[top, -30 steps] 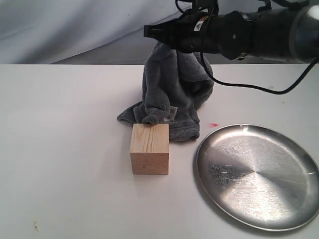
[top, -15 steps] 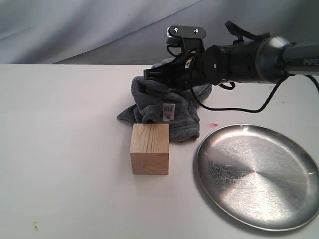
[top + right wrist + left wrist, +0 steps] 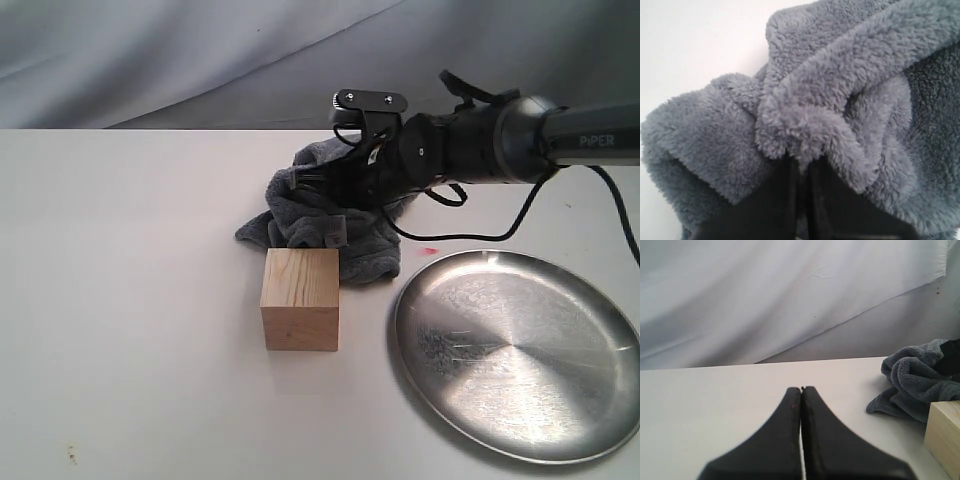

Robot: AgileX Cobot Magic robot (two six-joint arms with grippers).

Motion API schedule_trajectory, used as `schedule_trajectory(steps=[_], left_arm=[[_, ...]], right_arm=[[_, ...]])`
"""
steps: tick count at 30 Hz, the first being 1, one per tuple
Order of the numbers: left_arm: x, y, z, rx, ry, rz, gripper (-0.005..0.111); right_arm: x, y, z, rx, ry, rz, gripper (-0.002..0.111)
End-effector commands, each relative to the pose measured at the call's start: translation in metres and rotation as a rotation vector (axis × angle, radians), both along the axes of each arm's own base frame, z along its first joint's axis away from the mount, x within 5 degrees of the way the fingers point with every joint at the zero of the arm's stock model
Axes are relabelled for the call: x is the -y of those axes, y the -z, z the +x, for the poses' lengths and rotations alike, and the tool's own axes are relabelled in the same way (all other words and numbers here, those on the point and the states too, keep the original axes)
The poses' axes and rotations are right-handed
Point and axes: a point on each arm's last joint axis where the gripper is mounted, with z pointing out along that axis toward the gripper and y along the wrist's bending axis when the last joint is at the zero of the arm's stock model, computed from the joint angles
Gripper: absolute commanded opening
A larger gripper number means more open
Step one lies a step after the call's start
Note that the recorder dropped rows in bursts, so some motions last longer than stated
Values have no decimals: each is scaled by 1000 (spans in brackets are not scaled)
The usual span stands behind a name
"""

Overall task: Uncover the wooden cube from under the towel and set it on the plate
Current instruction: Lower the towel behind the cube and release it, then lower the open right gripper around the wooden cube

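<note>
The wooden cube point(image 3: 300, 299) stands bare on the white table, just in front of the towel point(image 3: 355, 240), a dark grey plush heap with a white tag. My right gripper point(image 3: 300, 178) reaches in from the right, low over the heap, shut on a fold of the towel point(image 3: 805, 125). The silver plate point(image 3: 520, 355) lies to the cube's right, with nothing on it. My left gripper point(image 3: 801, 388) is shut and holds nothing; it hovers over bare table, with the towel point(image 3: 917, 385) and a corner of the cube point(image 3: 944, 432) off to one side.
A white table point(image 3: 130, 300) carries everything; a grey cloth backdrop point(image 3: 200, 50) hangs behind it. A small red mark point(image 3: 430, 249) lies between towel and plate. The right arm's black cable point(image 3: 480, 235) loops above the plate's far rim.
My right gripper has come down with the towel, from held high and hanging to slumped in a heap on the table behind the cube. Cube and plate have not moved.
</note>
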Motion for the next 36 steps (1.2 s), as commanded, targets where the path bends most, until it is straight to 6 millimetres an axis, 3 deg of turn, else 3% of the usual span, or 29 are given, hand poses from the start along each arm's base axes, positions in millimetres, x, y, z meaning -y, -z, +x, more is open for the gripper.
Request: schedule_trajectory(steps=[1,3,7,9,18,27,36], left_arm=[[0,1,0,2,5,-5,0],[0,1,0,2,5,-5,0],[0,1,0,2,5,-5,0],[0,1,0,2,5,-5,0],[0,1,0,2,5,-5,0],[0,1,0,2,5,-5,0],[0,1,0,2,5,-5,0]], right_arm=[[5,4,2,-51,44,24,13],[10,5,3,-84,60,24,30],[17,8,3,-153,91,29,83],[18,7,3,-166,89,25,97],[20,-7,0,-178,89,40,99],[28,-64,-21,-197,31,49,96],[43,-113,-62,-303,-84,-61,94]])
